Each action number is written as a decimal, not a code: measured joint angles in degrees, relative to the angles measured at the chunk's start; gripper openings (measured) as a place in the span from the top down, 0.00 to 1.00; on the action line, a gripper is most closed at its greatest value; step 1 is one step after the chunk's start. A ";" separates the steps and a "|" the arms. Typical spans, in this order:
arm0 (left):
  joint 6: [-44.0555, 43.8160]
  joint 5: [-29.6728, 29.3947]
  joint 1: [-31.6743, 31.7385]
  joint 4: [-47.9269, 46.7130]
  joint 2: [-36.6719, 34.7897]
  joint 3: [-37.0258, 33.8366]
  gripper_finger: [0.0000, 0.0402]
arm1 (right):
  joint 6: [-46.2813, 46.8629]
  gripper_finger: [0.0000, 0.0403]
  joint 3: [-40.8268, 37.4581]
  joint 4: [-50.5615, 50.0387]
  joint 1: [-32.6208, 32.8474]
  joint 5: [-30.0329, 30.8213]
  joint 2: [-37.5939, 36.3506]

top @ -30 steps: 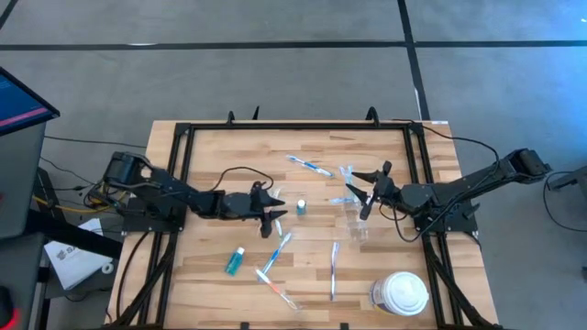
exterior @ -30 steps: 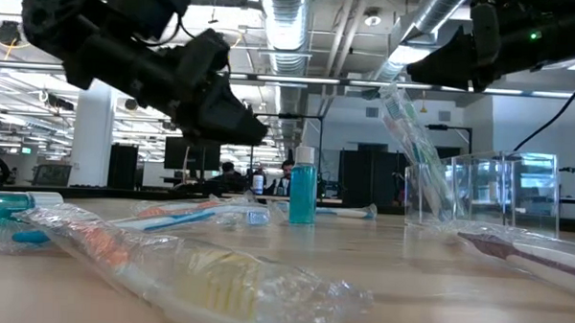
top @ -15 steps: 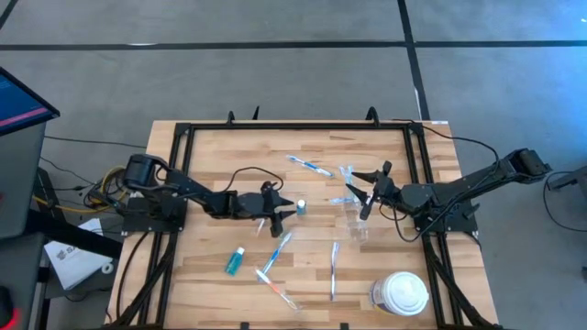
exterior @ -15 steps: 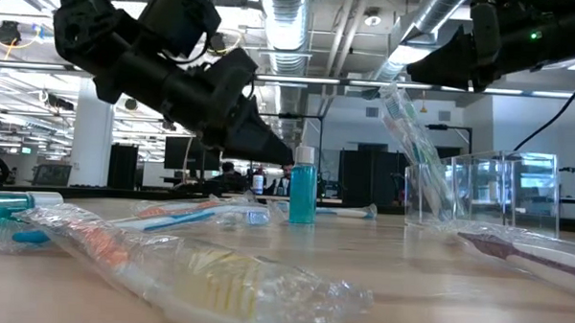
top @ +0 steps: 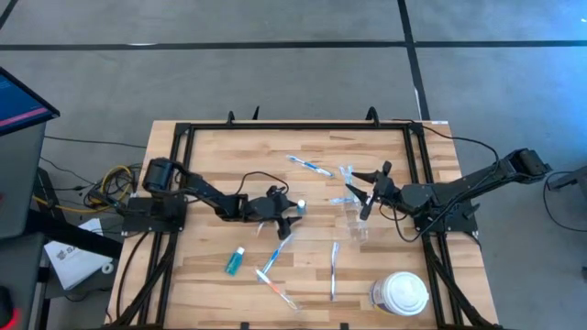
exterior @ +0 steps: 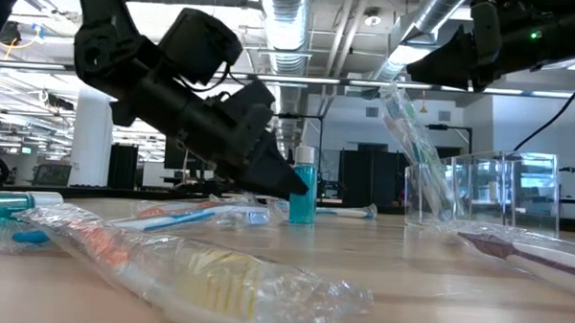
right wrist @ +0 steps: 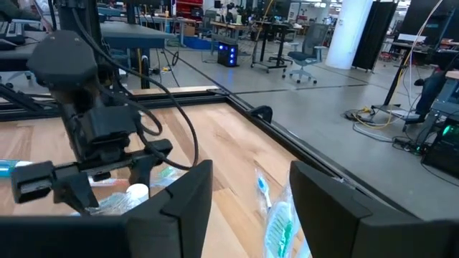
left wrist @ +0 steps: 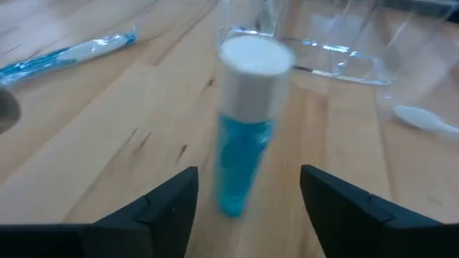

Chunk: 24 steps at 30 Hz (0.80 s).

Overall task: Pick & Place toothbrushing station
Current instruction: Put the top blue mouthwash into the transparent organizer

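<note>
A small teal tube with a white cap stands upright on the wooden table, near its middle. My left gripper is open and low over the table, one finger on each side of the tube, touching nothing. A clear cup stands at the right. A wrapped green toothbrush leans in it, tip up. My right gripper hangs open above the cup, and the toothbrush's top shows between its fingers. I see no touch there.
Wrapped toothbrushes lie scattered: a blue one at the far middle, three toward the near side. A second teal tube lies at the near left. A large white lidded container stands at the near right corner.
My left gripper has gone toward the table's right edge and down, up to the upright teal tube, so that its fingers now stand on either side of it. The tube has kept its place.
</note>
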 joint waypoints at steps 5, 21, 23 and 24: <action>-1.35 -0.04 0.97 0.07 3.32 1.98 0.37 | 0.00 0.57 0.01 -0.11 0.00 -0.09 0.00; -0.98 -0.31 1.29 2.76 5.09 2.86 0.48 | 0.00 0.58 0.01 -0.15 0.00 -0.08 0.00; -0.90 -0.44 1.29 3.64 5.09 2.86 0.51 | 0.00 0.58 0.01 -0.15 0.00 -0.08 0.00; -0.88 -0.46 1.29 4.36 5.11 2.86 0.53 | 0.00 0.58 0.01 -0.15 0.00 -0.08 0.00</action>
